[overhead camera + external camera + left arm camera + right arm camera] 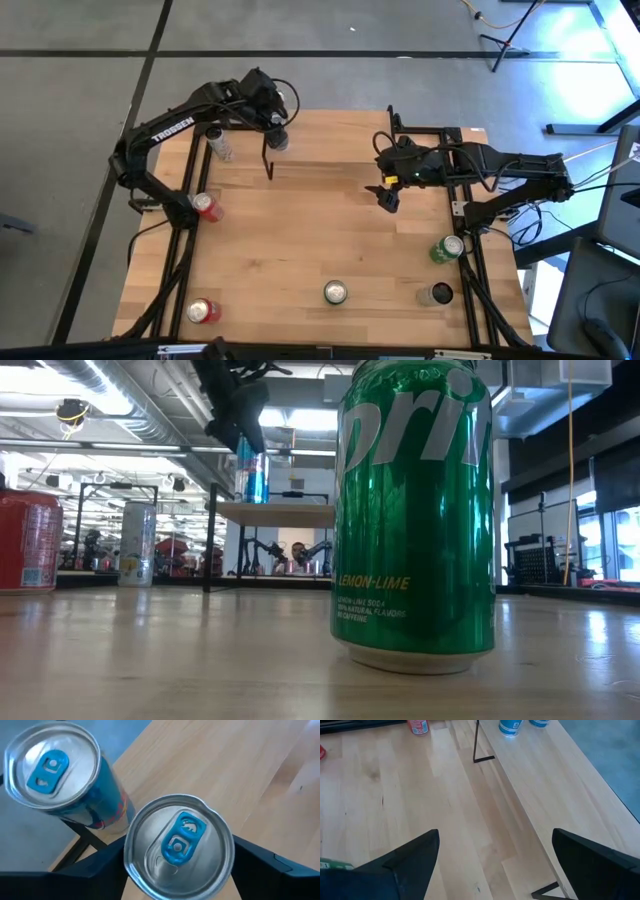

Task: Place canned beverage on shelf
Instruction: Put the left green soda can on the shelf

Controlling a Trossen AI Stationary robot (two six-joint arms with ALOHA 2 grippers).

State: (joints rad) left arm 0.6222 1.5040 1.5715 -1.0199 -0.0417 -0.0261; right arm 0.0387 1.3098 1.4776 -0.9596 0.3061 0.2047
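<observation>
The shelf point(340, 150), a light wood plank on thin black legs, stands at the table's far side; it also shows in the low view point(285, 513). My left gripper point(177, 870) reaches down over the shelf's left end and is shut on a silver-and-blue can with a blue tab point(177, 845), which also shows in the high view point(279, 141). A second blue-tabbed can point(52, 767) stands on the shelf's far left corner beside it. My right gripper point(495, 865) is open and empty above the table right of centre point(388, 200). My left gripper pinches the can just under its top rim point(131, 862), one finger on each side. The fingers come from above, pointing down. The can is upright, and in the low view its base point(255, 500) appears to stand on the shelf's top.
A white can point(220, 145) stands on the table left of the shelf. Red cans point(205, 207) point(203, 311) are on the left side, a green Sprite can point(335, 292) near the front edge, and a green can point(447, 248) and a dark can point(436, 294) at the right.
</observation>
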